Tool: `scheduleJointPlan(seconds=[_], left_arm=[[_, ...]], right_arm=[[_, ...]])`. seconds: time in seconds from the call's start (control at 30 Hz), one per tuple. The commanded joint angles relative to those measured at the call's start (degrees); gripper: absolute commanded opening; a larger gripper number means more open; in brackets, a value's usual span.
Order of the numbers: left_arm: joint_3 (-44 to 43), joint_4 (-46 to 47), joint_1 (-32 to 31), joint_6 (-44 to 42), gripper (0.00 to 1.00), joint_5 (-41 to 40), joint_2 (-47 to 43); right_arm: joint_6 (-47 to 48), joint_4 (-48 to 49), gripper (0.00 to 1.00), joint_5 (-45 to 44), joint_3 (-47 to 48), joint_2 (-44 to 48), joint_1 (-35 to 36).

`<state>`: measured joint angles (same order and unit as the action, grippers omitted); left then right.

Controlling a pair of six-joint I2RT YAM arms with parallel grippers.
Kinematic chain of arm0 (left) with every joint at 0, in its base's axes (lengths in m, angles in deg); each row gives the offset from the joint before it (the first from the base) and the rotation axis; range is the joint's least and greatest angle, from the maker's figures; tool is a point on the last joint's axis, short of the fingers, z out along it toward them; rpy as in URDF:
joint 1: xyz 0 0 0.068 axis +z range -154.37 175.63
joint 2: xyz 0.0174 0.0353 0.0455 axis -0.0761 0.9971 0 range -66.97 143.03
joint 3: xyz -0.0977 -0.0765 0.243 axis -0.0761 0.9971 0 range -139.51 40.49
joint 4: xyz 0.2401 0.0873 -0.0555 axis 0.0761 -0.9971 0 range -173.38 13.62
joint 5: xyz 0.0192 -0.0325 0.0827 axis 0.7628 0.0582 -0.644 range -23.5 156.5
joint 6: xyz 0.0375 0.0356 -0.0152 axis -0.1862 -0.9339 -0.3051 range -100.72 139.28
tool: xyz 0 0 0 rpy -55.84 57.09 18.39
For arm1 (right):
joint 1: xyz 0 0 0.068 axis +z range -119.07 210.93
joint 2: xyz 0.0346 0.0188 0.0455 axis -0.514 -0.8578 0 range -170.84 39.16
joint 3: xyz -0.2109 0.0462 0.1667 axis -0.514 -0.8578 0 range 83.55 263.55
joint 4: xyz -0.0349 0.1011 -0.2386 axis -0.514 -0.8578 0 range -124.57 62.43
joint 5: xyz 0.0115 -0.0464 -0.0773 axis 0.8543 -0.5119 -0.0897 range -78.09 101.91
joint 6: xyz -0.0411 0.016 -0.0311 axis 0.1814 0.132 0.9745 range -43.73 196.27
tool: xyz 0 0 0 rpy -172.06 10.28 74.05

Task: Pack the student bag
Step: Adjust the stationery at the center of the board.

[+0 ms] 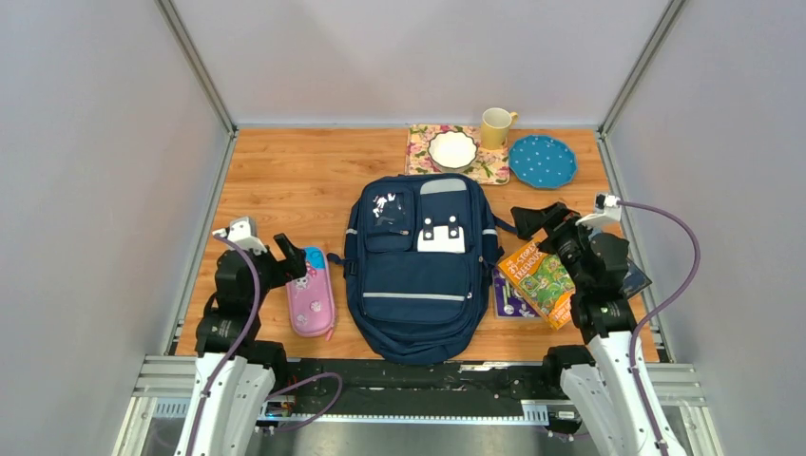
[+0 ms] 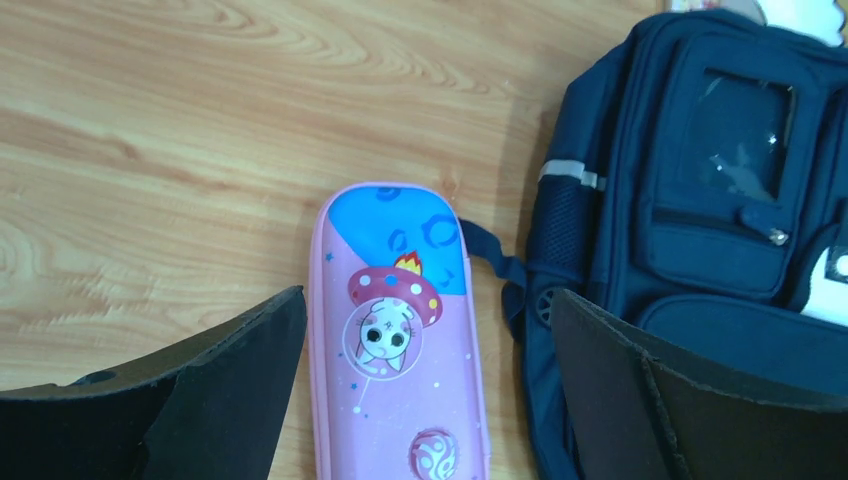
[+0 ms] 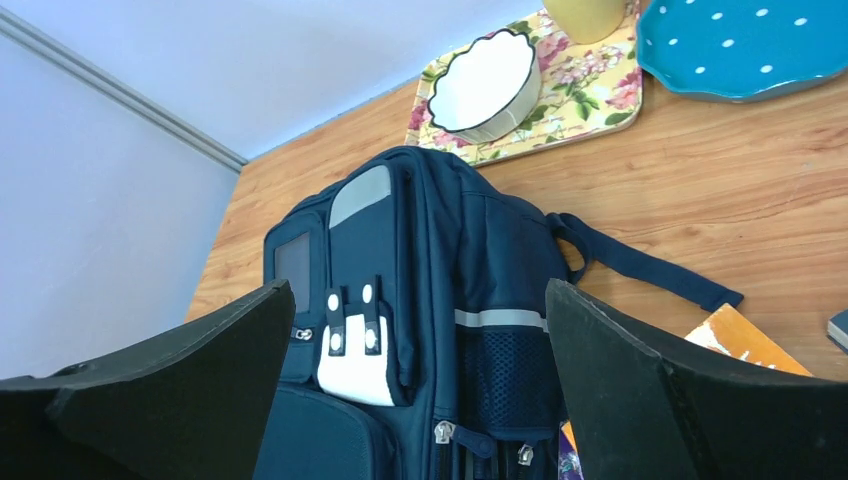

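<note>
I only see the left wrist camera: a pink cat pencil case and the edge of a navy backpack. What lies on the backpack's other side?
Observer: An orange book, resting partly on a purple one, right beside the backpack.
Operator: Anything behind the bag?
Observer: A floral tray carrying a white bowl, with a yellow mug at its far right corner and a blue dotted plate to the right.
Operator: Is the other claw holding something?
Observer: No. The right gripper is open and empty, by the backpack's right side.
</note>
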<state>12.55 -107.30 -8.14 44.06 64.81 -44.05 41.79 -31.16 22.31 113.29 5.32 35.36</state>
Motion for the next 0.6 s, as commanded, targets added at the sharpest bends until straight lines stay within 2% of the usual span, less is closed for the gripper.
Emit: scheduleJointPlan(seconds=[0.0,0.1,0.23,0.27,0.3,0.5,0.57], left_arm=[[-3.2,1.4,0.1,2.7,0.99,-2.1,0.1],[-3.7,2.1,0.1,2.5,0.99,3.2,-0.6],[-1.8,5.1,0.1,6.8,0.99,5.2,-3.9],[-0.5,6.7,0.1,6.1,0.99,7.6,-5.1],[0.0,8.2,0.1,5.6,0.99,13.4,-5.2],[0.6,10.6,-0.1,8.1,0.99,25.8,1.0],[3.4,13.0,-1.1,9.4,0.99,25.8,1.6]], right_arm=[[0.6,1.7,1.00,2.4,0.8,0.0,0.1],[6.0,-4.7,1.00,5.5,5.9,-3.6,0.1],[9.6,-8.1,1.00,6.3,9.0,-8.9,0.1],[10.0,-9.2,1.00,5.6,9.5,-9.5,0.1],[10.0,-9.8,1.00,5.0,10.5,-10.5,0.1],[10.7,-11.0,1.00,6.0,10.2,-10.7,0.1],[11.3,-11.8,1.00,5.1,10.3,-10.2,0.1]])
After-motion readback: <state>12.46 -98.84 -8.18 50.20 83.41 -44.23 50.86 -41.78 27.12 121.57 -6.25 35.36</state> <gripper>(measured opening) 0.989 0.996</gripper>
